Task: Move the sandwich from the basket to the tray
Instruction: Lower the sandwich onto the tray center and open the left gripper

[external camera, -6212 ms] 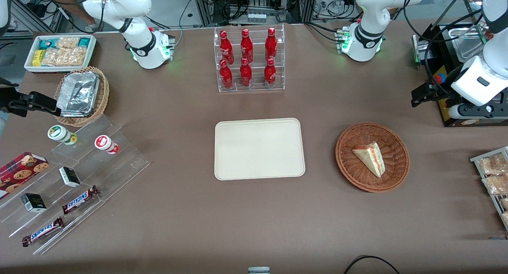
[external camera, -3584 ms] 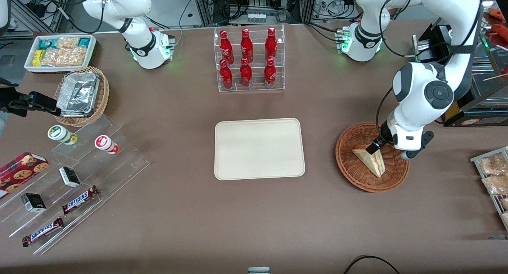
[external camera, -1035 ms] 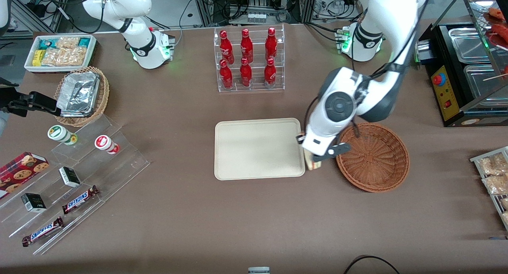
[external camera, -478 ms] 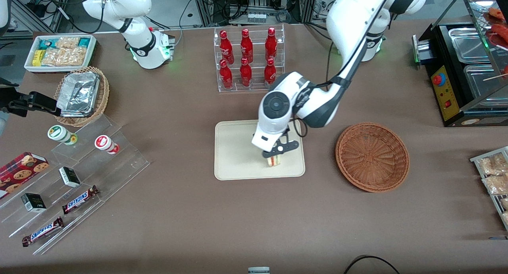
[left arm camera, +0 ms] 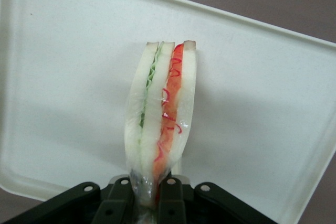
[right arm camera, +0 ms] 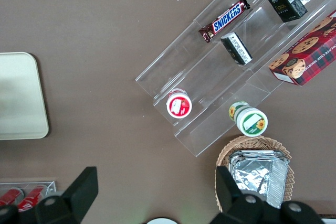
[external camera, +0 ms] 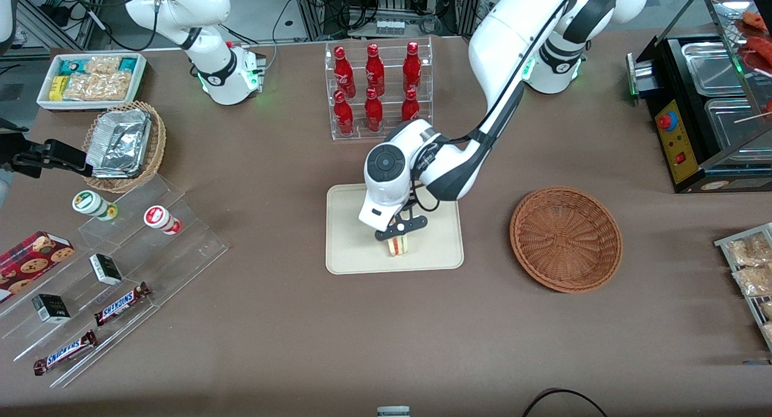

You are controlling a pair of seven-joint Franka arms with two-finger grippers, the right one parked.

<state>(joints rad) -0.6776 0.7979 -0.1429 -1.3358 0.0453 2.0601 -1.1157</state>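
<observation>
My left gripper (external camera: 396,235) hangs over the cream tray (external camera: 350,248), shut on the sandwich (external camera: 398,246), which hangs from it with the cut edge toward the camera. In the left wrist view the sandwich (left arm camera: 160,124) is pinched between the black fingers (left arm camera: 119,203), its green and red filling showing, with the tray (left arm camera: 262,87) close beneath it. I cannot tell whether the sandwich touches the tray. The reddish-brown basket (external camera: 565,239) stands empty on the table toward the working arm's end.
A clear rack of red bottles (external camera: 377,91) stands just farther from the camera than the tray. A clear stepped shelf with snacks (external camera: 114,266), a tan basket of foil trays (external camera: 123,145) and a white bin of packets (external camera: 90,79) lie toward the parked arm's end.
My gripper lifted the sandwich out of the basket and carried it across to the tray. In the last half second it moved a little further over the tray.
</observation>
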